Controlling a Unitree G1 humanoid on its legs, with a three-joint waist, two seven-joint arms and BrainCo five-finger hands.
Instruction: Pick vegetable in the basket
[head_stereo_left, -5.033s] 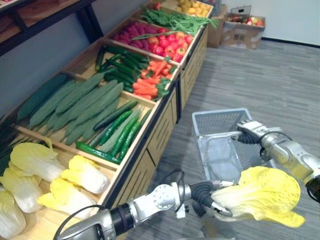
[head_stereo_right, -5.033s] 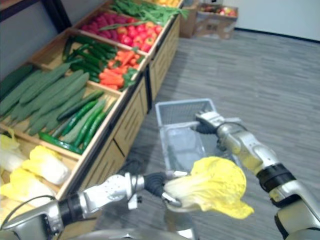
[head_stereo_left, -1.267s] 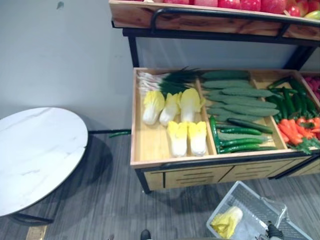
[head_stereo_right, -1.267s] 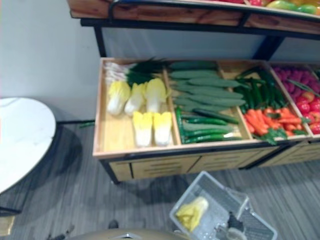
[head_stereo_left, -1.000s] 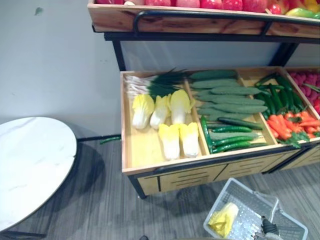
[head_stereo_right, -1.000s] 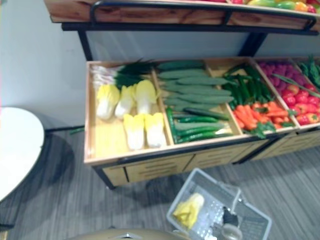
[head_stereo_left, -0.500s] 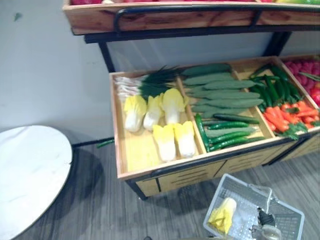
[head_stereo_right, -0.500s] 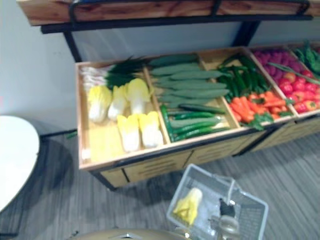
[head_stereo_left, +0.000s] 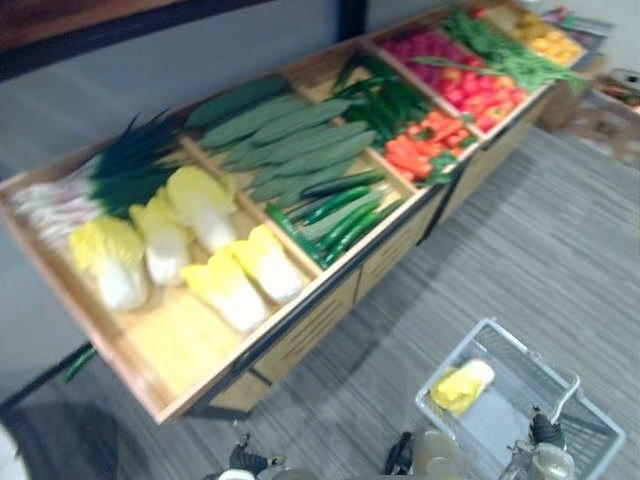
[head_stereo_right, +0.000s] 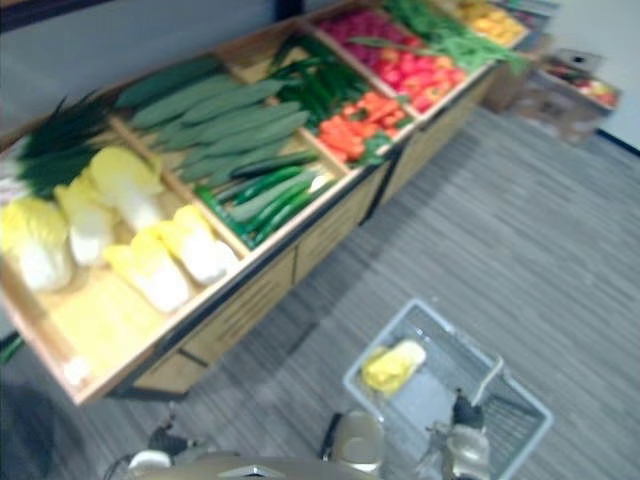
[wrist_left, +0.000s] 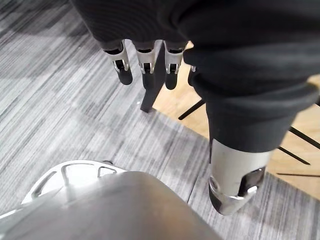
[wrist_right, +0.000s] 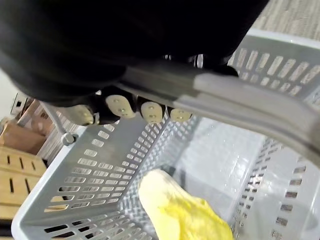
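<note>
The yellow leafy cabbage (head_stereo_left: 461, 386) lies inside the grey slotted plastic basket (head_stereo_left: 454, 353), against its wall nearest the wooden vegetable stand (head_stereo_left: 300, 330). The right hand (wrist_right: 141, 111) has its fingers curled round the basket's grey handle (wrist_right: 240, 107). The left hand (wrist_left: 145, 61) hangs straight-fingered above the grey striped floor (head_stereo_left: 540, 230).

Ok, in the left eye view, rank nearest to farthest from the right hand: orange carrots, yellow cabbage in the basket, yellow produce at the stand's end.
From the right hand, fingers curled round the handle of the grey plastic basket:
1. Yellow cabbage, in that basket.
2. Orange carrots, middle bin of the stand.
3. Yellow produce, far-end bin.
</note>
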